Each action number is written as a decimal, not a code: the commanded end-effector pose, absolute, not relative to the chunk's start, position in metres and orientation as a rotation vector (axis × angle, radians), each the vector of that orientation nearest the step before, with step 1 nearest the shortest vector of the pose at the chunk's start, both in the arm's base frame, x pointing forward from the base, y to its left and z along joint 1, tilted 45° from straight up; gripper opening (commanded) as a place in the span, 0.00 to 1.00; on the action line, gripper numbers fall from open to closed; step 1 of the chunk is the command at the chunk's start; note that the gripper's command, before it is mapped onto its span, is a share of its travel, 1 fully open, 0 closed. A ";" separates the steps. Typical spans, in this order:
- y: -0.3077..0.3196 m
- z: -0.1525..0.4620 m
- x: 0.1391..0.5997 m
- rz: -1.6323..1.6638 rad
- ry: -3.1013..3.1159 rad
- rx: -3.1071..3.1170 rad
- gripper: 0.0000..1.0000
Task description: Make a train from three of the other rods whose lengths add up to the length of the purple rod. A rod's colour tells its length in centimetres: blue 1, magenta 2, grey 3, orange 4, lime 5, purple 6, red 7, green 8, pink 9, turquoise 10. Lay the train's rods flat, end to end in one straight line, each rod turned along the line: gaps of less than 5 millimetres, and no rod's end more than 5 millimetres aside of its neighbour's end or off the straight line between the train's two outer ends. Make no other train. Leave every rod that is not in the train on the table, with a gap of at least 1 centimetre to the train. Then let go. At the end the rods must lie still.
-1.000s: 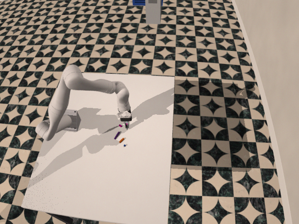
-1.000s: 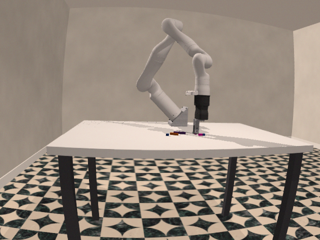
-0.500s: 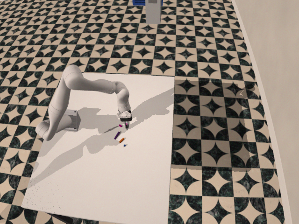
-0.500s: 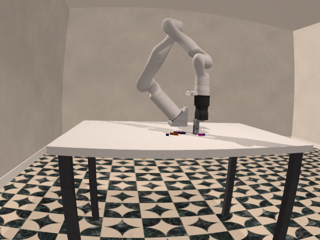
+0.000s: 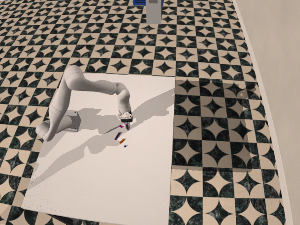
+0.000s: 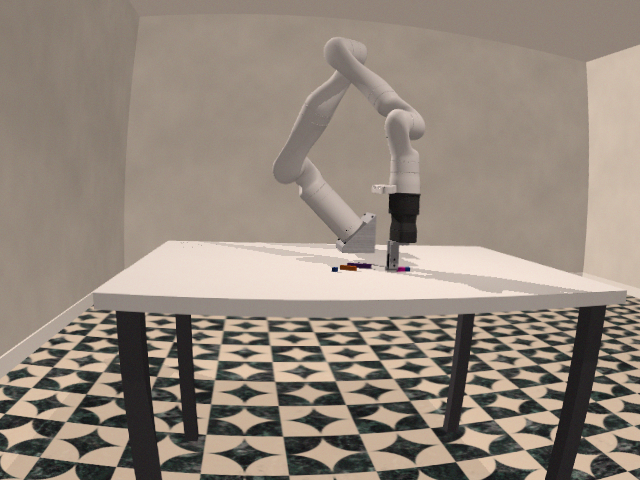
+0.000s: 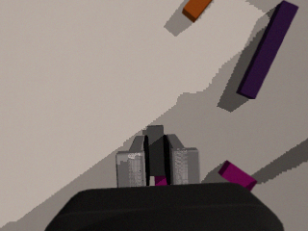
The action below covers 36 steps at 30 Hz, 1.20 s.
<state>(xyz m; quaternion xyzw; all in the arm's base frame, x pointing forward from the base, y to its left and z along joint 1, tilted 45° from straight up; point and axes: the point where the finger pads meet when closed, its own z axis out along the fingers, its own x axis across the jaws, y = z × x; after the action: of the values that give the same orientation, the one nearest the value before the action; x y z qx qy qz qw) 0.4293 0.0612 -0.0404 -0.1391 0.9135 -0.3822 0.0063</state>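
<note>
Wrist view: the fingers are clamped on the grey rod (image 7: pixel 161 181) near the purple rod (image 7: pixel 268 49), judged awaiting end-to-end placement on the bench (image 7: pixel 72 72).

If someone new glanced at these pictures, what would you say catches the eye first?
The white arm bending down onto the white table, its jaws shut on the grey rod. Then the purple rod, orange rod and blue rod beside it, and the checkered floor.

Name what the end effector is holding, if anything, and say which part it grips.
The end effector is shut on the grey rod, clamping its two long sides; one end pokes out past the fingers.
</note>
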 end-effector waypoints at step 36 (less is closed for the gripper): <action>0.060 -0.042 0.428 -1.201 2.861 -0.458 0.30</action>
<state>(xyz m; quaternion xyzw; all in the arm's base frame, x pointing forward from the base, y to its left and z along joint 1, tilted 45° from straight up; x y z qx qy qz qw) 0.4292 0.0608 -0.0406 -0.1390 0.9135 -0.3824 0.0061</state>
